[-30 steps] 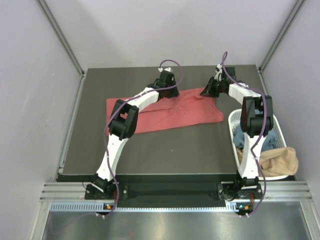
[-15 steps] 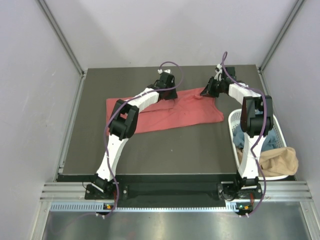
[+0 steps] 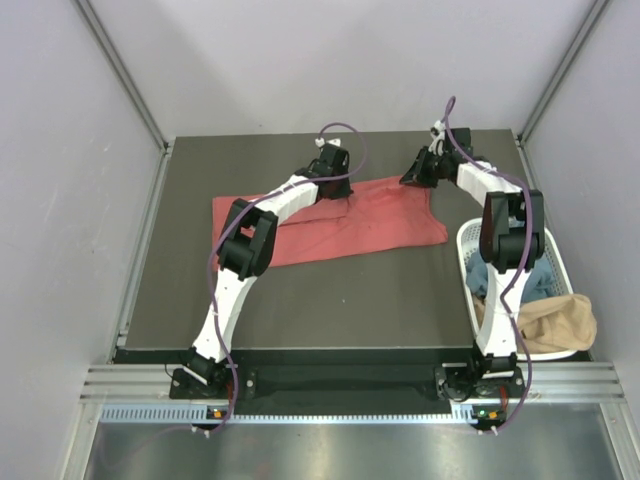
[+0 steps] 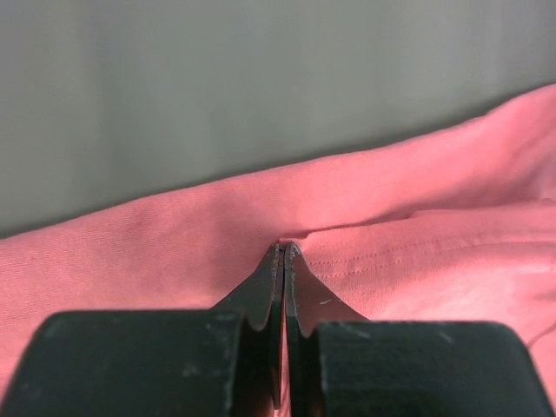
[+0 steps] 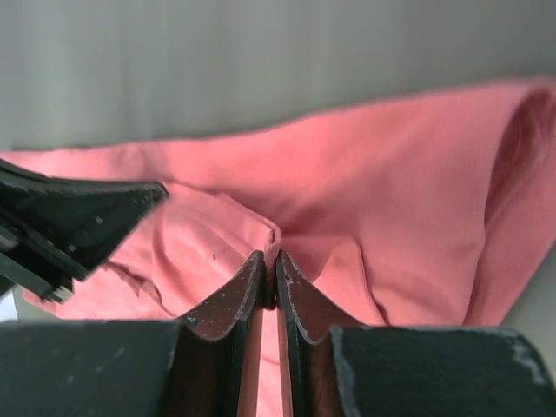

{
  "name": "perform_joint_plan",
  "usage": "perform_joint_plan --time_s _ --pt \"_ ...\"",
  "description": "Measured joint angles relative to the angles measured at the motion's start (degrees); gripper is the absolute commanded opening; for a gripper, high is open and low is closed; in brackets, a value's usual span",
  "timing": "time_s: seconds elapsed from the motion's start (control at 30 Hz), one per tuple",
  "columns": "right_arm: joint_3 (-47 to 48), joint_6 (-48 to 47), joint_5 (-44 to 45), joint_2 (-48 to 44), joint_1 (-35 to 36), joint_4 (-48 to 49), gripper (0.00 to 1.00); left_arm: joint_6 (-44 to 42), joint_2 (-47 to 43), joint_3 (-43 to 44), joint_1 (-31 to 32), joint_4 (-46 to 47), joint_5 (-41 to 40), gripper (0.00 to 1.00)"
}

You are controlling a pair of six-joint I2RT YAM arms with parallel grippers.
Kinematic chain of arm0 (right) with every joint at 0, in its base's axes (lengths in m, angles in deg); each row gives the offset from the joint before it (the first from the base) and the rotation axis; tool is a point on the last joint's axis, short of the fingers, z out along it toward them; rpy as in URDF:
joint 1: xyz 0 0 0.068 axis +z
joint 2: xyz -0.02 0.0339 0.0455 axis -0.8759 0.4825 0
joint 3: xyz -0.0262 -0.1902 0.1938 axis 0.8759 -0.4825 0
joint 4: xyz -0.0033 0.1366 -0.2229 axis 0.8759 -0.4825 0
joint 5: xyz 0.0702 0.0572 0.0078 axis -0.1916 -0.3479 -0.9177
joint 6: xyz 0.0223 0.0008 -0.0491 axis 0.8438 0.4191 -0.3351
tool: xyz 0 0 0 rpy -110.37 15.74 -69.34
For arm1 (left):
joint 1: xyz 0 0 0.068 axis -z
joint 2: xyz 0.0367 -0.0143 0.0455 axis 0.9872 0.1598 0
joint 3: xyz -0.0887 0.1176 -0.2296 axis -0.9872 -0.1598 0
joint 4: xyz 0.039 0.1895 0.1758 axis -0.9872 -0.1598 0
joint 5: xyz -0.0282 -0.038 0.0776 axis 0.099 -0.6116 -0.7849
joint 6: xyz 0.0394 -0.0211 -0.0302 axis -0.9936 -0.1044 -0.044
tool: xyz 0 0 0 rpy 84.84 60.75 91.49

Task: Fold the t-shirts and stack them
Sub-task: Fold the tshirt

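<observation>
Dark table (image 3: pixel 300 290), coral-red t-shirt (image 3: pixel 370 225) spread; wrist views alone show left hand (image 4: pixel 283 252), right hand (image 5: pixel 270 259) pinching cloth.

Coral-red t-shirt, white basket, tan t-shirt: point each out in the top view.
coral-red t-shirt (image 3: pixel 360 228), top view, middle of cloth.
white basket (image 3: pixel 461 250), top view, left rim.
tan t-shirt (image 3: pixel 555 322), top view, bunched cloth.

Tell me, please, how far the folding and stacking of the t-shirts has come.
Done: no folded stack is visible; the coral-red t-shirt lies spread on the table. In hand: the left gripper and the right gripper are both shut on its far edge, probably to begin a fold. Left: finish that shirt, then take the blue t-shirt and the tan t-shirt from the basket.
</observation>
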Motion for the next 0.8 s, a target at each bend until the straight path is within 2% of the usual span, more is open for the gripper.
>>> perform_joint_plan --time_s 0.33,0.53,0.77,0.8 --pt "7.91 1.16 -0.26 4.28 0.00 0.17 0.07 -2.34 -2.62 -1.53 0.11 -0.48 -4.24 0.00" --pt "8.92 1.40 -0.33 5.46 0.00 0.28 0.08 -2.49 -4.20 -2.01 0.11 -0.39 -6.16 0.00" --pt "9.60 2.01 -0.63 8.57 0.00 0.44 0.11 -2.51 -4.22 -2.01 0.11 -0.48 -6.88 0.01" --pt "10.01 2.12 -0.68 9.31 0.00 0.48 0.16 -2.51 -4.22 -2.01 0.11 -0.57 -6.86 0.04"
